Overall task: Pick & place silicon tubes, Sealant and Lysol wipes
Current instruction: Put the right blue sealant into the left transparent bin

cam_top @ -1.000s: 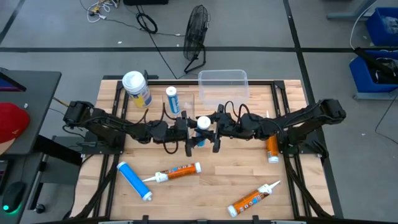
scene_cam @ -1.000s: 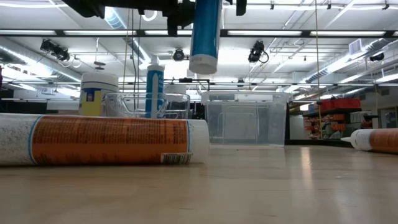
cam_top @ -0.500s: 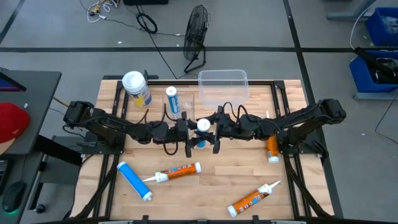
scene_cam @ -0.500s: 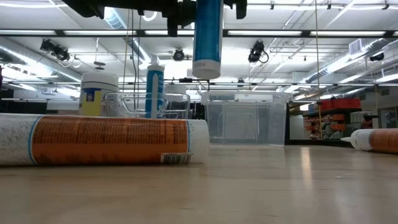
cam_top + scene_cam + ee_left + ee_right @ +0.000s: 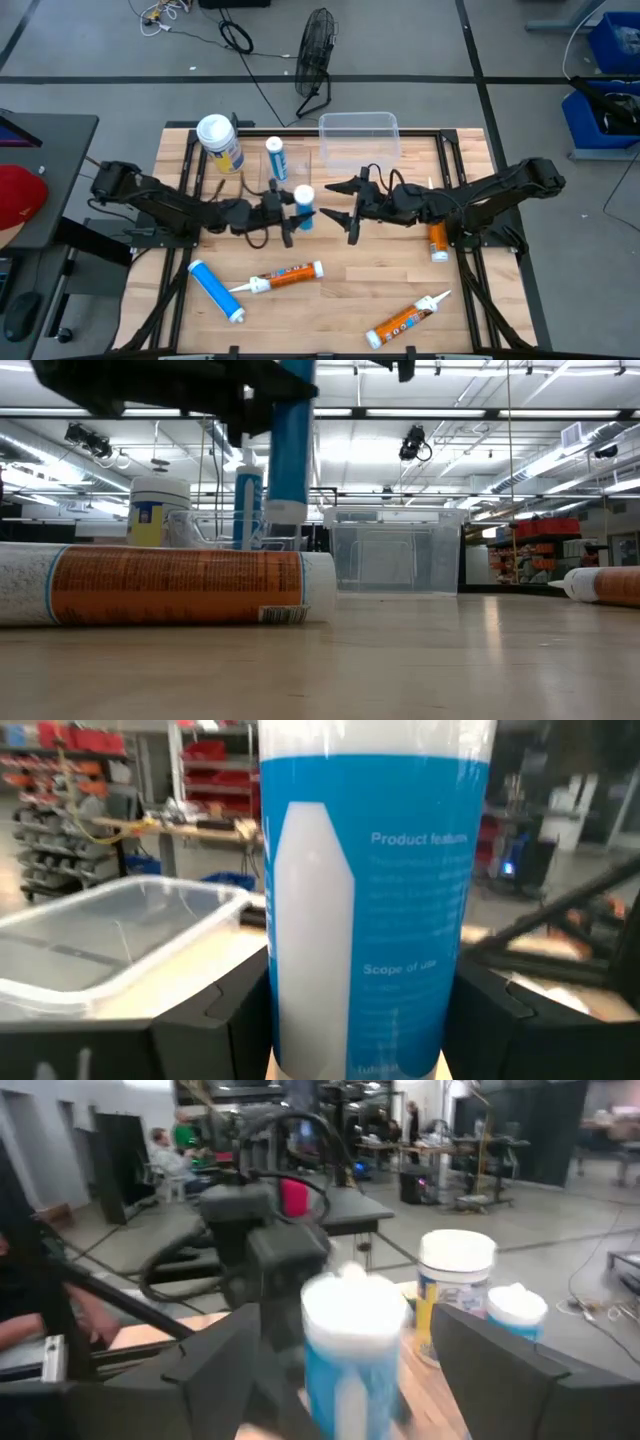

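**Blue tube held over the table by the left gripper**

Wooden table (image 5: 380, 280) under bright workshop lights, a fan on the grey floor behind it. I see the left gripper (image 5: 290, 212) clamped on an upright blue tube (image 5: 304, 207), held clear of the table near its middle. The right gripper (image 5: 345, 212) sits just beside the tube, fingers spread apart, holding nothing. The Lysol wipes (image 5: 219, 143) stand at the far left corner, near a clear bin (image 5: 359, 138). Orange sealant tubes (image 5: 285, 277) lie on the near side.
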### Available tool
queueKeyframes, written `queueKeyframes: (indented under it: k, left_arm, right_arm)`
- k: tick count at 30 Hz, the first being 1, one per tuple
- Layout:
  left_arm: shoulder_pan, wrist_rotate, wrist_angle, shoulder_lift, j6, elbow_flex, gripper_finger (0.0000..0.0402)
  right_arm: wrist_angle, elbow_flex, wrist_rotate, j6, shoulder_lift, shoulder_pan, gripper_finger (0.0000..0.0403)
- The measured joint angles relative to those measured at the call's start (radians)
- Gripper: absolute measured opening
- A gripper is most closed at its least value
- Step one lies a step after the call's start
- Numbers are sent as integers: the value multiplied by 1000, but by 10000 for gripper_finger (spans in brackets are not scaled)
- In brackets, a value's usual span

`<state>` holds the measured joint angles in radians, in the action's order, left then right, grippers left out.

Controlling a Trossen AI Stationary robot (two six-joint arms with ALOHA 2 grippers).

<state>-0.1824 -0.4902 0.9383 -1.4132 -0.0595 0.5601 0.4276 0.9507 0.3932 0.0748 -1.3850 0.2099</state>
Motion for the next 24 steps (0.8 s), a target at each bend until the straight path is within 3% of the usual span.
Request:
queueKeyframes:
  k: [11,18,24]
  left_arm:
    - [-4,17,-47,247,94,-78,219]
    - [32,-128,-181,295,178,-78,219]
    - [80,-179,-200,295,224,-78,219]
  right_arm:
    - [-124,-17,38,112,5,8,246]
    - [-144,-60,179,168,5,18,198]
    - [-108,-153,253,272,5,21,137]
